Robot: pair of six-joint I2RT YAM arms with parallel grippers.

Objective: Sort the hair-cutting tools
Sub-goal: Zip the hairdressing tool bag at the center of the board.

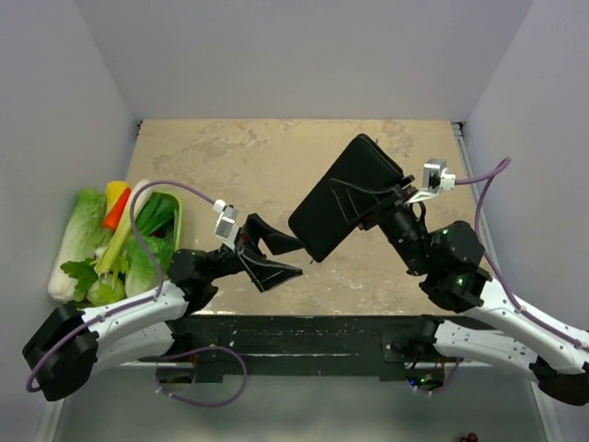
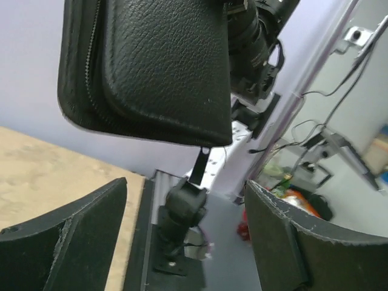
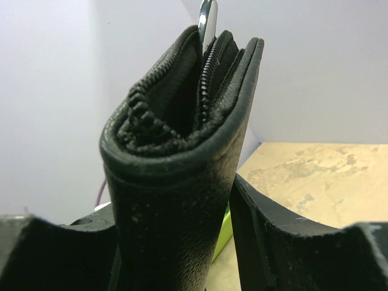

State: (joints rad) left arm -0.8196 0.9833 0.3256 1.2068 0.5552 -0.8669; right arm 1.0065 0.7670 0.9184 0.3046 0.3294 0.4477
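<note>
Clamped between the black fingers [image 3: 273, 242] of the right gripper [image 3: 176, 236], closest to the right wrist lens, is a black case [image 3: 176, 182], gripped across its thickness. A scissor tip [image 3: 207, 18] is seen poking out of the case's far edge, where the zip [image 3: 209, 73] is parted; the rest of the tool is hidden inside. The zip runs around the rounded corner, and the two padded halves gape apart at the open end.

From above, the case is held up off the table [image 1: 230, 166], slanted, its long edges running from upper right to lower left. Its lower corner is pointed toward the left gripper [image 1: 287, 258], which is kept just beside that corner without touching it. The left fingers [image 2: 66, 242] are spread wide, with nothing between them; in the left wrist view the case's rounded bottom edge hangs above the gap.

Bare tabletop is left behind the case and to its left, up to the back wall [image 1: 304, 55]. Vegetables [image 1: 110, 244] are piled at the table's left edge against the side wall, well apart from both grippers. Little room is left at the right edge, where the right arm is folded close to the wall.
</note>
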